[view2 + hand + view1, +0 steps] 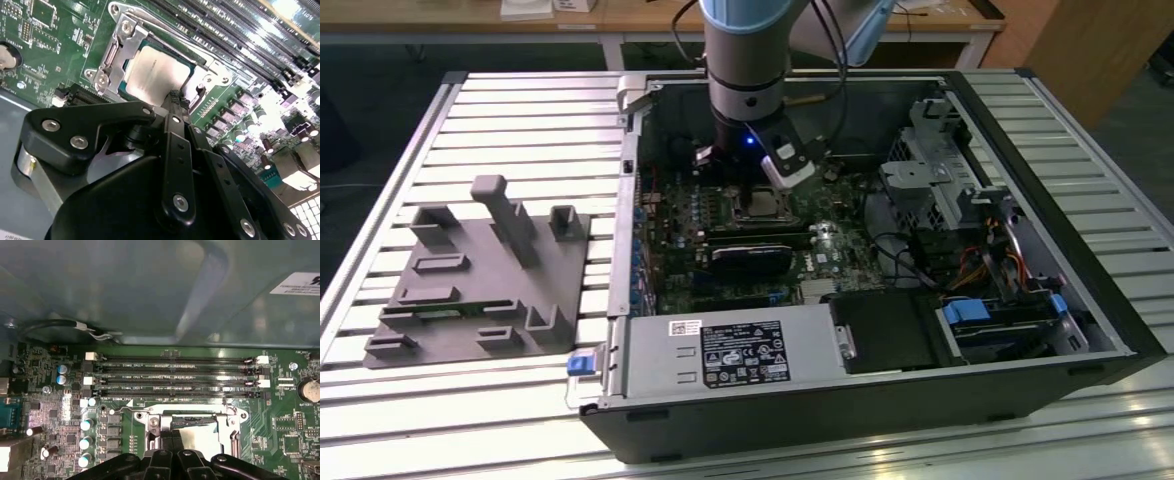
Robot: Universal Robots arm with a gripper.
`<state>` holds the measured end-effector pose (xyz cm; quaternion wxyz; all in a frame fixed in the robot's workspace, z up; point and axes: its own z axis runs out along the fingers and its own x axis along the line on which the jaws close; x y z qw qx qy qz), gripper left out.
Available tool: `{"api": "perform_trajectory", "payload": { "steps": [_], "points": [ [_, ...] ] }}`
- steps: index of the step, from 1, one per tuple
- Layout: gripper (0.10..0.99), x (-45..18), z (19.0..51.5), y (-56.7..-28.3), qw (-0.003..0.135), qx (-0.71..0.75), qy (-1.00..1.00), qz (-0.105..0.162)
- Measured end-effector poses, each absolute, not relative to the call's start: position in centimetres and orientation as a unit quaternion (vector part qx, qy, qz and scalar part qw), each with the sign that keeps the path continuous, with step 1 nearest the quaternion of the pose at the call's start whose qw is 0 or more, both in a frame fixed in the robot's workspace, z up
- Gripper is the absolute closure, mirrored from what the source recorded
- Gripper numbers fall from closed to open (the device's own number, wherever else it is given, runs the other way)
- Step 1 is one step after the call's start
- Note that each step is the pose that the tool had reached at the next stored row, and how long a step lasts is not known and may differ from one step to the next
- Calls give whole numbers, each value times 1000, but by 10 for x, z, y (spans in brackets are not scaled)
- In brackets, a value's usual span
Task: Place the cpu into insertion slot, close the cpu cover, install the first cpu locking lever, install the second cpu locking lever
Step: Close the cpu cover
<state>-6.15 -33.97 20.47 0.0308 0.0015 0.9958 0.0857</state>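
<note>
Inside the black computer case (854, 425), the black gripper (174, 96), fingers pinched together, hangs at the dull grey square cpu (157, 70), flat, face-up under the silvery metal cpu cover (119, 52).

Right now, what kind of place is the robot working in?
Probably a workshop or lab bench: an open computer case lies on a slatted metal table, a grey fixture block beside it, wooden desks behind.

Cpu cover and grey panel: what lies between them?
Four long memory slots lie side by side between cpu cover and grey panel, in the first wrist view.
</note>
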Motion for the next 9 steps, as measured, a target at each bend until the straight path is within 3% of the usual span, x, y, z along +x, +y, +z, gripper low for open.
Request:
{"api": "perform_trajectory", "payload": {
  "steps": [9],
  "points": [
    [980,-67,204,-348,31,2,995,97]
  ]
}}
